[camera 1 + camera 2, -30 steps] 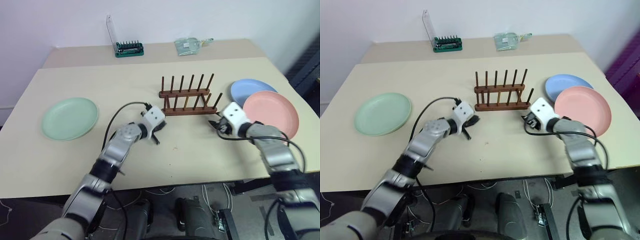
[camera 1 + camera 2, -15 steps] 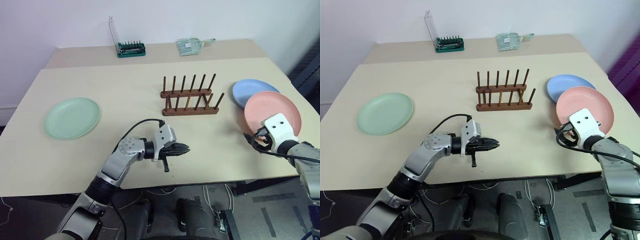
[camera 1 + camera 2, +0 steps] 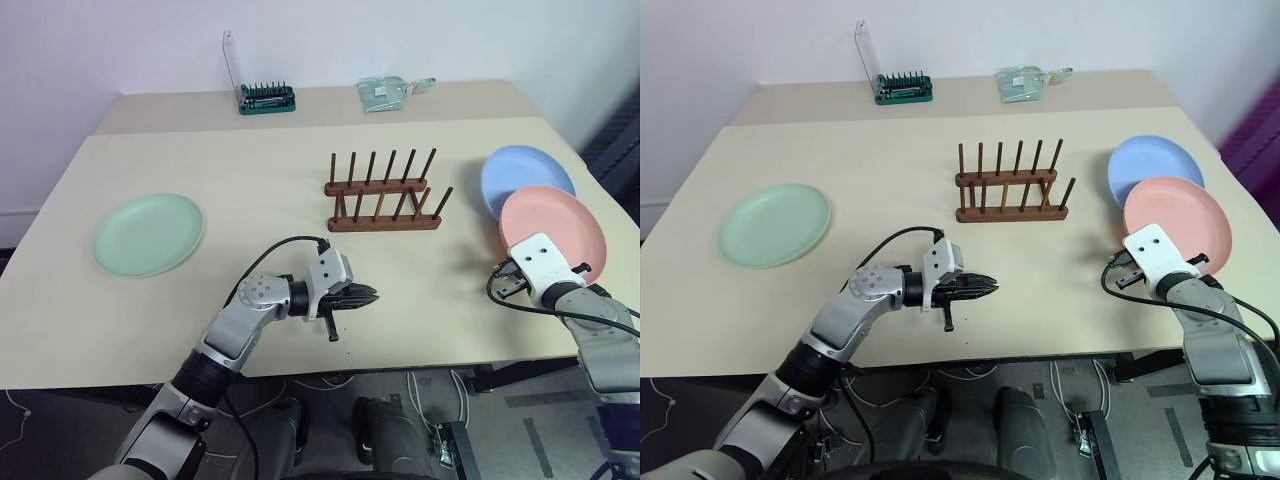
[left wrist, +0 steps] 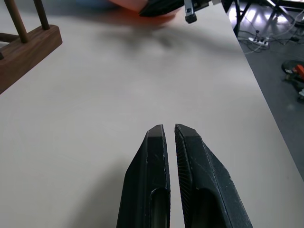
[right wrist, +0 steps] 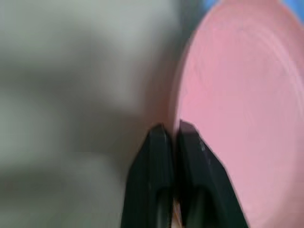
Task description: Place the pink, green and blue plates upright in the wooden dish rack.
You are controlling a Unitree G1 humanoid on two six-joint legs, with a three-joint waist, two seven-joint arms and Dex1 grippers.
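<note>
The pink plate lies flat at the table's right edge, overlapping the blue plate behind it. My right gripper is at the pink plate's near left rim, its fingers shut with the rim between them. The green plate lies flat at the far left. Between the plates, at mid table, the wooden dish rack stands without any plate in it. My left gripper hovers low over bare table near the front edge, pointing right, shut and holding nothing.
A green screwdriver-bit holder with a raised clear lid and a clear plastic bag sit on the back table. The table's right edge runs close beside the pink plate.
My right gripper moved from beside the rack out to the pink plate's rim and shut there. My left gripper drew back from the rack towards the front edge and turned to point right.
</note>
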